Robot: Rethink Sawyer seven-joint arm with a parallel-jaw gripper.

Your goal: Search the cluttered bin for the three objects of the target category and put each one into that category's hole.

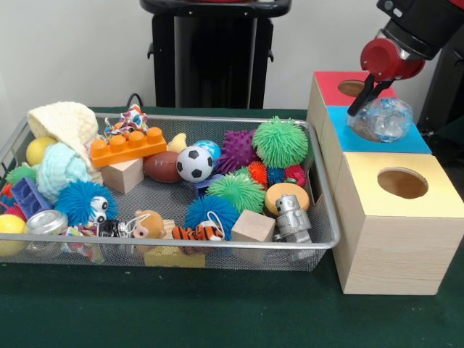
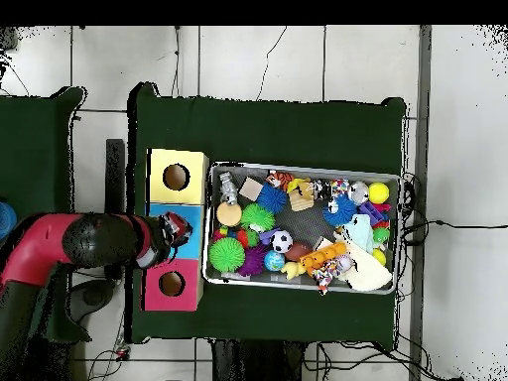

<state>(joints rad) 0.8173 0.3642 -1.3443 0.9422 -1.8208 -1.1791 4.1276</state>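
Note:
My gripper (image 1: 360,107) hangs over the blue box (image 1: 413,142), the middle one of three boxes to the right of the bin. It is shut on a clear glittery ball (image 1: 384,120), which is held just above the blue top and hides that box's hole. In the overhead view the gripper (image 2: 177,229) covers most of the blue box (image 2: 192,211). The wire bin (image 1: 322,190) holds spiky balls in green (image 1: 280,141), purple (image 1: 236,148) and blue (image 1: 210,212), along with a small soccer ball (image 1: 194,163) and a toy football (image 1: 161,167).
A yellow box (image 1: 435,203) with an open round hole stands nearest the camera, and a red box (image 1: 330,81) with a hole stands behind the blue one. The bin also holds an orange brick (image 1: 127,146), wooden cubes (image 1: 252,225), a silver toy robot (image 1: 291,217) and cloths (image 1: 64,122).

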